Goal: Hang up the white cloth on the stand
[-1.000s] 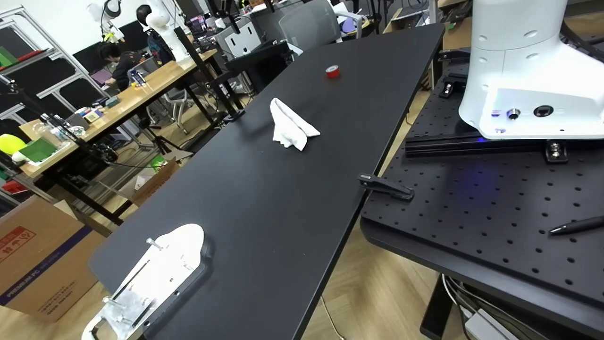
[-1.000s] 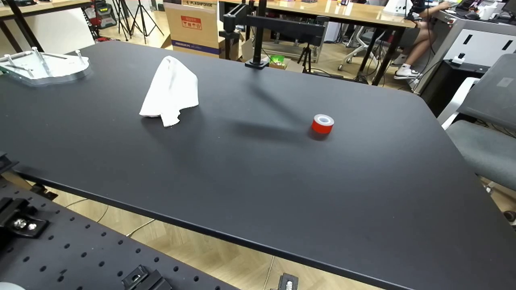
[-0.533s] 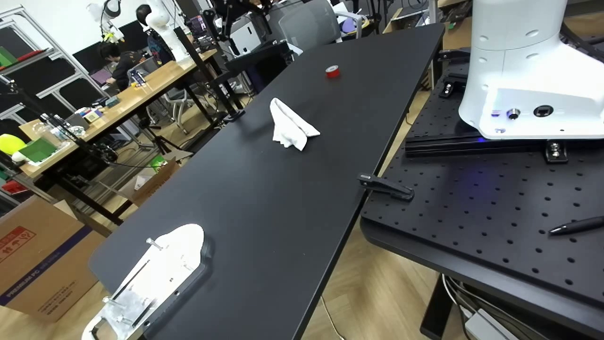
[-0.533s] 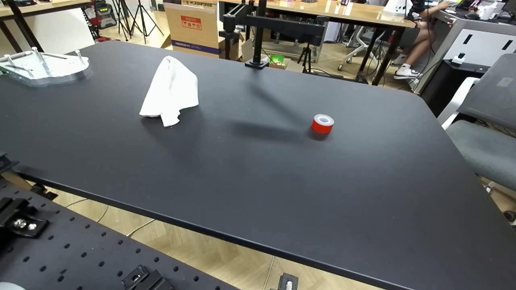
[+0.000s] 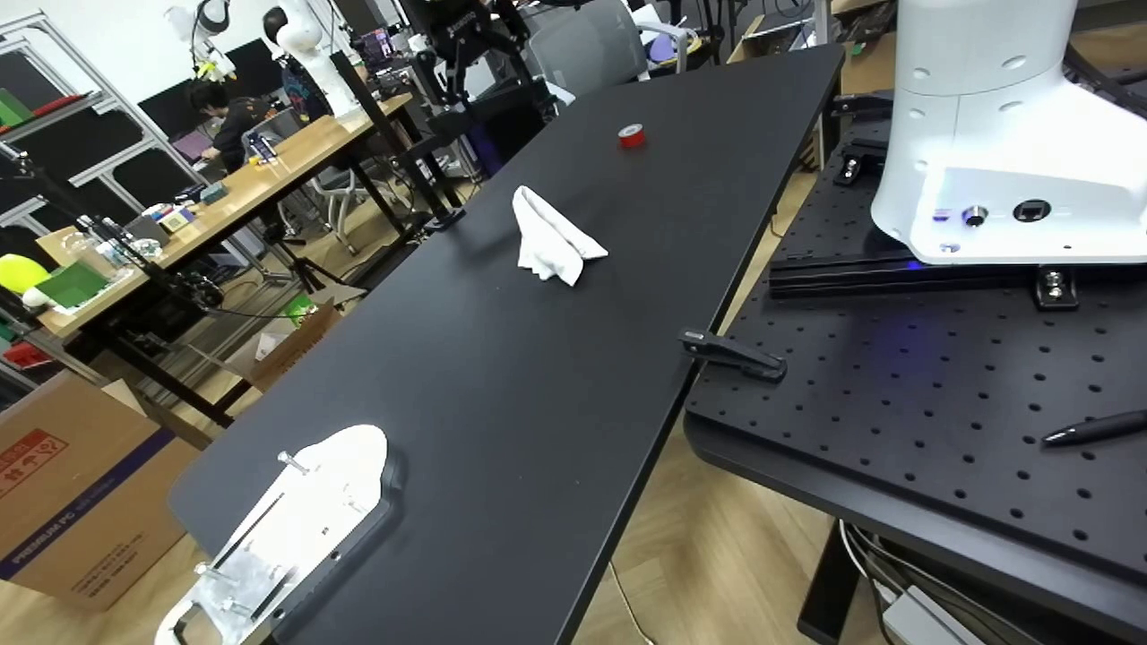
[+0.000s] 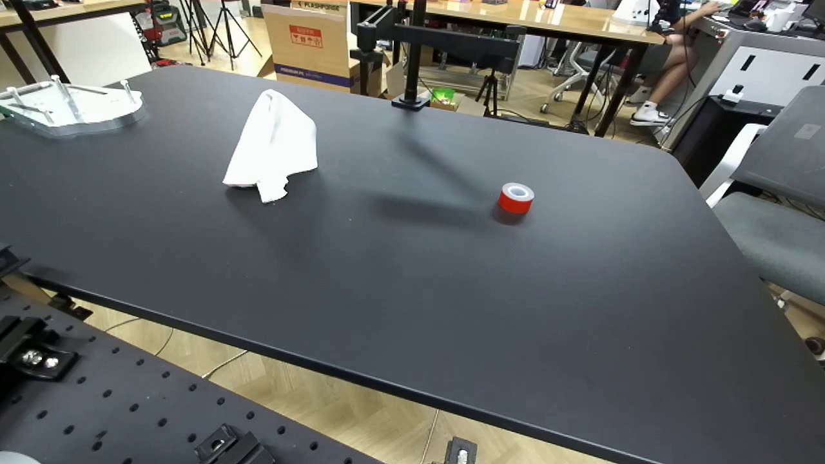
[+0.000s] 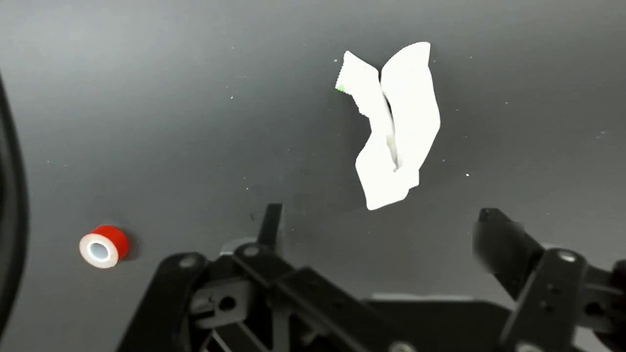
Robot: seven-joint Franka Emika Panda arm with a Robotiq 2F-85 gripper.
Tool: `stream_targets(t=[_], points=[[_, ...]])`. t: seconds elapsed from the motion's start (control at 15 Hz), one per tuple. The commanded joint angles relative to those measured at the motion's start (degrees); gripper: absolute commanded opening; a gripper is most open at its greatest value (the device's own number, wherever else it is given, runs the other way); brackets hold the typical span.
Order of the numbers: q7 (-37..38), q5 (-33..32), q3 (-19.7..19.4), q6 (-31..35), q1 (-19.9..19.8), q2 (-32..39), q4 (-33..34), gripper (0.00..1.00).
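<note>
Cloth [image 7: 411, 120] lay on table [image 6: 451, 283], unhung, at 12 o'clock from gripper [image 7: 381, 215] in wrist view; long axis ran roughly 12-to-6, square to closing line. Jaws stood wide apart, gripping nothing. My guess, watching: move toward 12 plus descent was needed.

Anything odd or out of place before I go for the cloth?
The white cloth has a small green mark at one corner, stain or print unclear. A black pen-like object lies on the perforated board near the robot base, probably stray.
</note>
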Motion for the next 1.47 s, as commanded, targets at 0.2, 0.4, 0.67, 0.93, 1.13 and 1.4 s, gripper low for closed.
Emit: stream_targets(t=[0.2,0.4,0.67,0.93,1.13,1.4], points=[[-2.17,-7.07,-3.53,0.74,3.30,11.46,5.60,1.00],[2.31,-9.78,-4.49,3.16,6.18,15.08,7.20,1.00],[3.47,-9.38,-5.87,5.05,9.27,19.00,8.84,1.00],[2.75,-8.27,-7.25,5.41,10.95,21.77,10.08,1.00],[1.82,-7.55,-7.96,5.18,11.48,23.37,10.82,0.98],[1.46,-6.31,-8.43,5.39,12.01,24.38,11.08,0.64]])
